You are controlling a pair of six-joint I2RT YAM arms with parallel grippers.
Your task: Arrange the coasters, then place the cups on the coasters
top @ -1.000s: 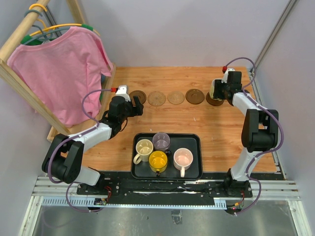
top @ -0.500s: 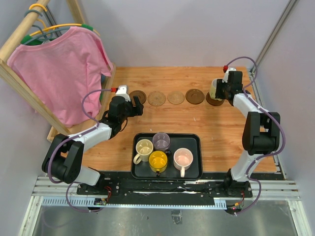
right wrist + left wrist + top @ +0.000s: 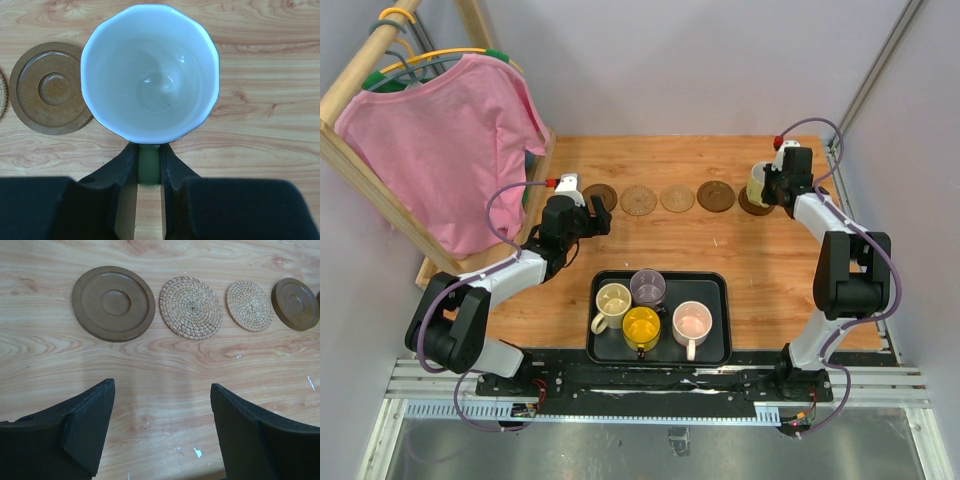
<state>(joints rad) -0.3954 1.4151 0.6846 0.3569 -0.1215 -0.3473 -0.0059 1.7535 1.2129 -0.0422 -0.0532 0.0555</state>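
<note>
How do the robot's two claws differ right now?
The left gripper stands wide open and empty; the right gripper is pinched on the handle of the pale cup. The left points at the row's left-end coaster; the right is at the right end. Both are black, two-fingered.

Legible markings: none.
No text, label, brand, number or sign can be read in any view; the coasters (image 3: 678,198), the cups (image 3: 642,325), the pale yellow-green cup (image 3: 150,70), the tray (image 3: 705,290) and the worktop (image 3: 770,260) show plain surfaces only.
</note>
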